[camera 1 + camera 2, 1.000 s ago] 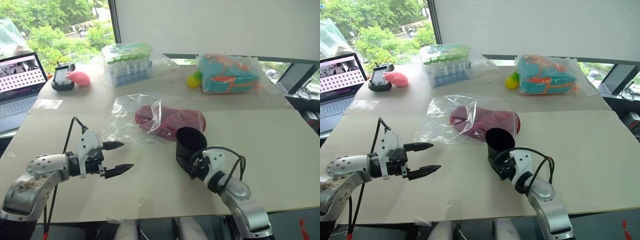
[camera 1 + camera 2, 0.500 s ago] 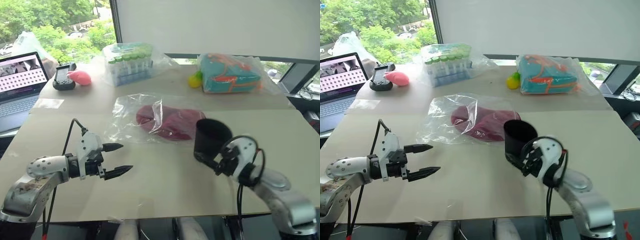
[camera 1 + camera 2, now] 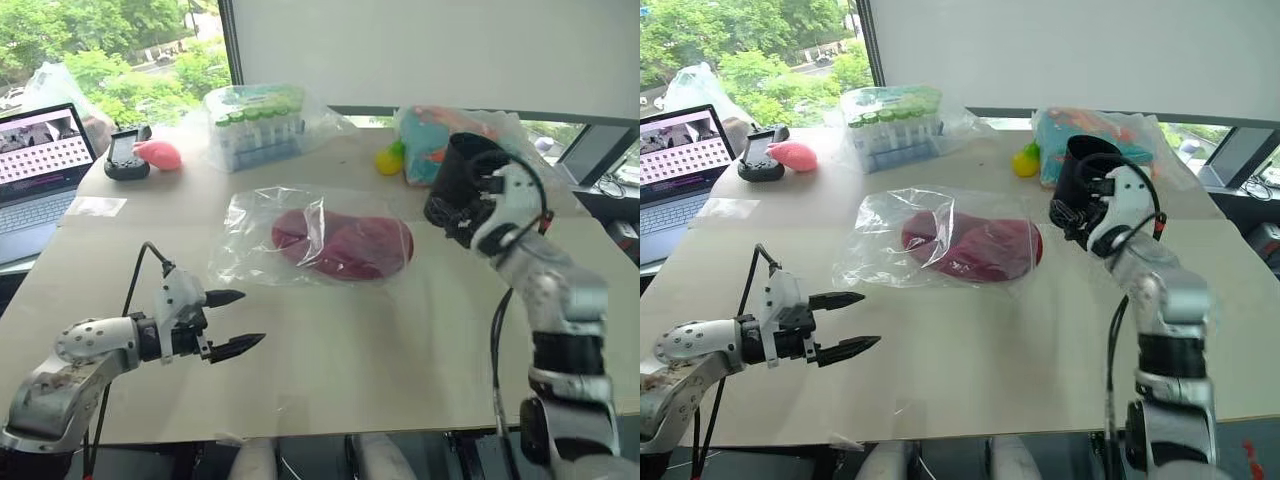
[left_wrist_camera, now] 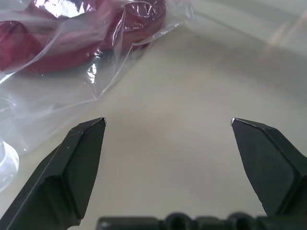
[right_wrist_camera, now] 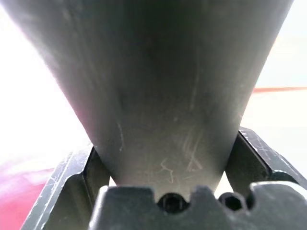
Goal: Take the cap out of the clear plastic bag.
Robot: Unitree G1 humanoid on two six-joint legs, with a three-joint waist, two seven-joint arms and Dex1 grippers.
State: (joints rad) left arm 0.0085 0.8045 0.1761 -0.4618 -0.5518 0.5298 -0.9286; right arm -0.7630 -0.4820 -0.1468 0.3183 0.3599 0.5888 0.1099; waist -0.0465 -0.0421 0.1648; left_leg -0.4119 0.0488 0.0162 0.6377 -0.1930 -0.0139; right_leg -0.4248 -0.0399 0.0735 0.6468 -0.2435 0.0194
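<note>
One table (image 3: 330,370) holds three clear bags; the clear plastic bag (image 3: 250,235) at its middle contains the one cap (image 3: 340,243). No writing is readable. Right gripper (image 3: 452,205) grips a black cup (image 3: 462,175); left gripper (image 3: 232,322) gapes wide, empty.

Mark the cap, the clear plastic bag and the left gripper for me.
cap (image 3: 345,243), left eye view, middle of the red fabric.
clear plastic bag (image 3: 252,240), left eye view, empty left part.
left gripper (image 3: 243,320), left eye view, between the fingertips.
</note>
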